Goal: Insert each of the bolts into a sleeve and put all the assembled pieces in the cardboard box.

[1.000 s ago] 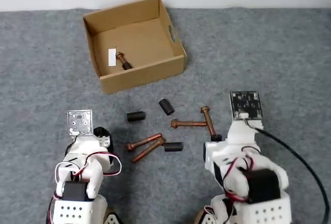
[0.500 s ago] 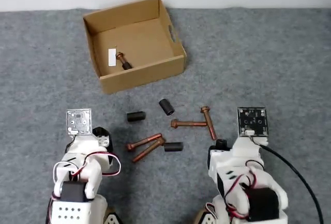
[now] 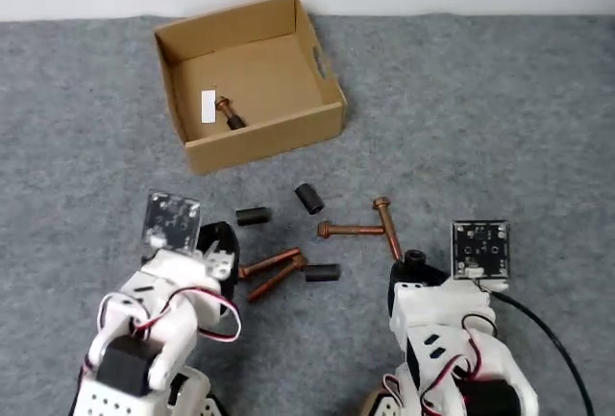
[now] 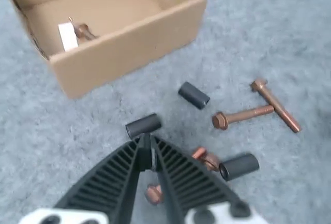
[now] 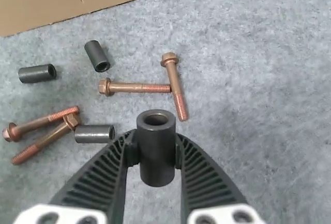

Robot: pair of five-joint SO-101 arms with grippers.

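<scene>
Progress: one assembled piece (image 3: 229, 113) lies in the cardboard box (image 3: 264, 142). The box sits toward the far edge of the grey mat (image 3: 500, 99), left of its middle.

By count, four bolts and four sleeves are left unpaired, so I judge roughly one of five done.

Bolts, all in the middle of the mat:
- bolt A (image 3: 351, 230) lies crosswise, its tip meeting bolt B (image 3: 387, 227) in a T.
- bolt C (image 3: 269, 264) and bolt D (image 3: 274, 281) lie in a narrow V, heads at opposite ends.

Sleeves: sleeve 1 (image 3: 252, 215), sleeve 2 (image 3: 308, 198) and sleeve 3 (image 3: 322, 272) lie loose among the bolts.

Right gripper (image 5: 155, 144): jaws clamped on the held sleeve (image 5: 155, 151), with the open bore showing. It sits toward the near edge, just beside bolt B.

Left gripper (image 4: 146, 144): jaws pressed together with nothing between them, tips just short of sleeve 1.

No bolt is in either gripper, so the held sleeve has no partner yet.
</scene>
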